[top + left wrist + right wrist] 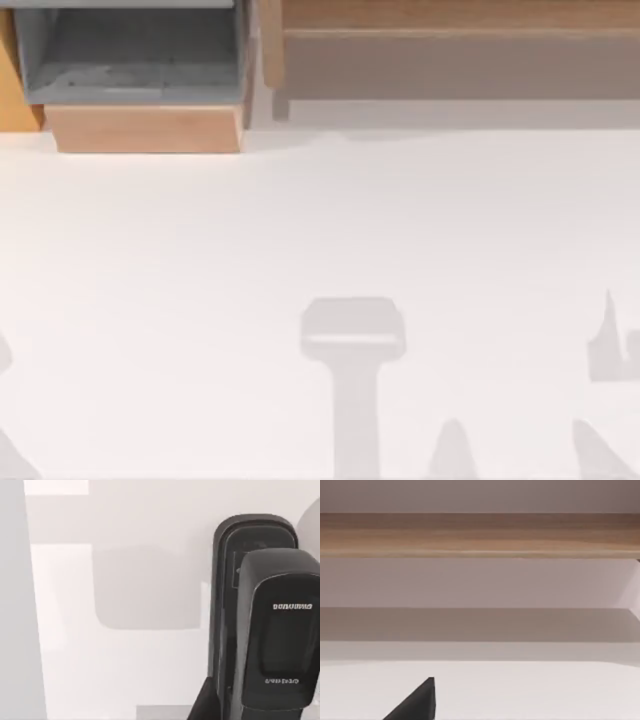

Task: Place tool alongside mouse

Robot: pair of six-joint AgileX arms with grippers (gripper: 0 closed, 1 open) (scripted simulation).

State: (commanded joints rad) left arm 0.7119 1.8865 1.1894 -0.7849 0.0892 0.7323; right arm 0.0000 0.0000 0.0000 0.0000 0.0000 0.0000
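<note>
1. White bench (320, 230) runs broad and bare, with grey arm shadows on its near part. It passes beneath both end effectors.
2. Long wooden shelf (450, 40) stands at the bench's far edge, straight ahead of the right end effector (417, 702). That arm looks parked. Its opening: cannot tell.
3. Wooden box (140, 70), with a grey inside and open, sits on the far side, well apart from the left end effector.
4. Tool (270, 630): black and elongated, with a rounded end and faint grey lettering. It is very close to the left end effector. Whether it is gripped or lying on the bench: cannot tell. Opening of the left end effector: cannot tell.
5. Handling, judged: rigid moulded body, light, not fragile. The smooth casing may slip or swivel under a pinch near either end.
6. Hold point, judged: across the narrow width at mid-length, on the flat sides, away from the rounded end.
7. Set-down beside the mouse calls for a low, level release, long axis parallel to it.
</note>
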